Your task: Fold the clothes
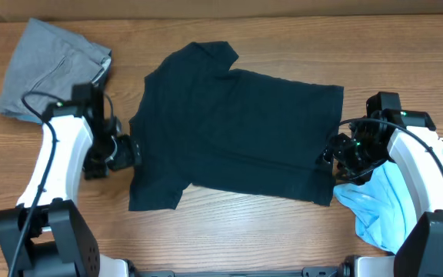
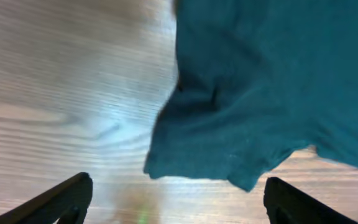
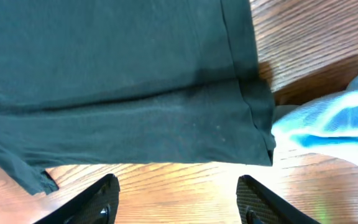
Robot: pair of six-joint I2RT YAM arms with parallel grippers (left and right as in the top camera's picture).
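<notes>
A black short-sleeved T-shirt [image 1: 233,127] lies spread flat in the middle of the table, collar toward the back left. My left gripper [image 1: 125,151] is open and empty, just left of the shirt's near sleeve [image 2: 229,143]. My right gripper [image 1: 335,154] is open and empty at the shirt's right hem corner [image 3: 253,124]. In both wrist views the fingers hover over bare wood just short of the cloth. No chest logo shows.
A grey garment [image 1: 48,65] lies folded at the back left. A light blue garment [image 1: 387,204] lies bunched at the front right under my right arm; it also shows in the right wrist view [image 3: 334,121]. The table [image 1: 237,227] is wooden.
</notes>
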